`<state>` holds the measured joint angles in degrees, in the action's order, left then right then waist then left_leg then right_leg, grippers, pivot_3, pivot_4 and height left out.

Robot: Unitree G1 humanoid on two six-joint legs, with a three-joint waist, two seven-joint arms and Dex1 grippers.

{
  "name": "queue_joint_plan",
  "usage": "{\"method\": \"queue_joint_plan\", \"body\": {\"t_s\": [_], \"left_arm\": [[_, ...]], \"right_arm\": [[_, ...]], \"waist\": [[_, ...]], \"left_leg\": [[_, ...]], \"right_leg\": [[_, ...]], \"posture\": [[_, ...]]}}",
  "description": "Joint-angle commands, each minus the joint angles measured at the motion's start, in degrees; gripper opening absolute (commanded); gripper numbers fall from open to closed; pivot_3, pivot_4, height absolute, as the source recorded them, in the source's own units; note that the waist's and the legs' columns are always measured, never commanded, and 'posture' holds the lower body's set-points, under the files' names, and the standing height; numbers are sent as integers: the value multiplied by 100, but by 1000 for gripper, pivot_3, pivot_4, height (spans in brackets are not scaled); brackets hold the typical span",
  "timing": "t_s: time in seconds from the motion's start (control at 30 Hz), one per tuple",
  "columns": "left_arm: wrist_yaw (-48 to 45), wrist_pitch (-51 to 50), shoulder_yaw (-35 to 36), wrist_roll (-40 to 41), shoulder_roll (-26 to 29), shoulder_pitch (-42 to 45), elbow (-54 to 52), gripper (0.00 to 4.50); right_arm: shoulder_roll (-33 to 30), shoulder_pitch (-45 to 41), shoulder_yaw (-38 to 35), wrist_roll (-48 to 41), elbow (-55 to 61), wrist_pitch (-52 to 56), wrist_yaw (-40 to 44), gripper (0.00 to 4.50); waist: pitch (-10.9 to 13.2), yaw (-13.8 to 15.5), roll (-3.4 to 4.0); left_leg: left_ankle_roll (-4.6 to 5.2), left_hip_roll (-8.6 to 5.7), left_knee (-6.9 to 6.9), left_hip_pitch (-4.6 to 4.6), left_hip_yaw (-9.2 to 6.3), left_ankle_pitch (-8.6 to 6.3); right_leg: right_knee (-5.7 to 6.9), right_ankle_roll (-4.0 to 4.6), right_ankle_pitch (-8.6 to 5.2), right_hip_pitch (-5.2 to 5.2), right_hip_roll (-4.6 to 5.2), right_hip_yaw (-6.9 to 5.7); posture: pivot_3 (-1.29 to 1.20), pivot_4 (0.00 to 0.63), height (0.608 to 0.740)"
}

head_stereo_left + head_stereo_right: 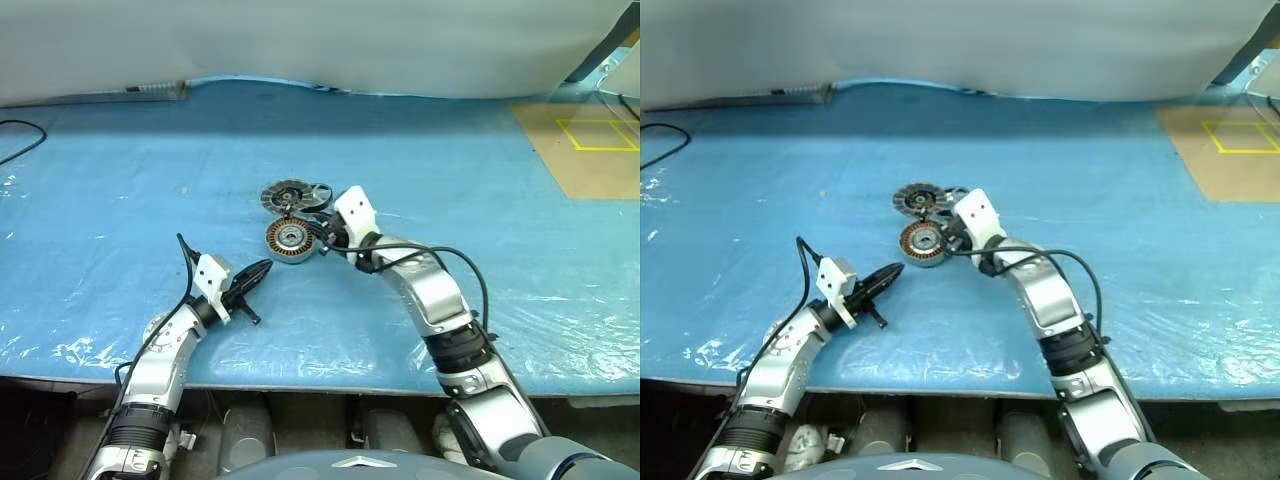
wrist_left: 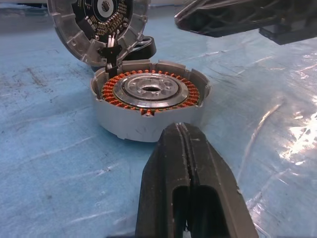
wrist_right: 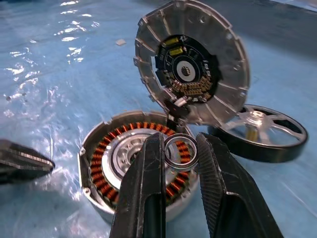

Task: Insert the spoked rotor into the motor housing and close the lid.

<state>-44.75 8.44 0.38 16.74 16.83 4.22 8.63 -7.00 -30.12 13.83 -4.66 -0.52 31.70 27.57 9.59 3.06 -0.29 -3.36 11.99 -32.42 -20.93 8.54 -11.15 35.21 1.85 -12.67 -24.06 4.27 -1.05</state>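
Right wrist view: right gripper (image 3: pixel 179 151) pinches a thin ring (image 3: pixel 181 151) above motor housing (image 3: pixel 106 153)

Blue plastic-covered table (image 1: pixel 120 180); white wall (image 1: pixel 300 40); cardboard sheet (image 1: pixel 585 150).

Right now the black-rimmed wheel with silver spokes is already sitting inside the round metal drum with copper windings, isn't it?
No. The spoked wheel lies on the blue table behind the copper-wound drum, whose silver centre is bare. The right wrist view shows it.
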Motion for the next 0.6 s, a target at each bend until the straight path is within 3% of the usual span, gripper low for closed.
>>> {"method": "queue_joint_plan", "body": {"t_s": [0.03,0.6], "left_arm": [[17,113,53,55,-17,-30,-85,0],[147,8,67,60,44,-66,-239,0]], "right_arm": [[236,-279,-32,-44,-314,9,-116,541],[651,-450,222,62,-1147,-319,-66,541]], "waist": [[0,-9,0],[0,-62,0]], "left_leg": [[0,0,0,-1,0,0],[-1,1,0,-2,0,0]], "right_leg": [[0,0,0,0,0,0],[1,0,0,-2,0,-1]], "posture": [[0,150,740],[0,150,740]]}}
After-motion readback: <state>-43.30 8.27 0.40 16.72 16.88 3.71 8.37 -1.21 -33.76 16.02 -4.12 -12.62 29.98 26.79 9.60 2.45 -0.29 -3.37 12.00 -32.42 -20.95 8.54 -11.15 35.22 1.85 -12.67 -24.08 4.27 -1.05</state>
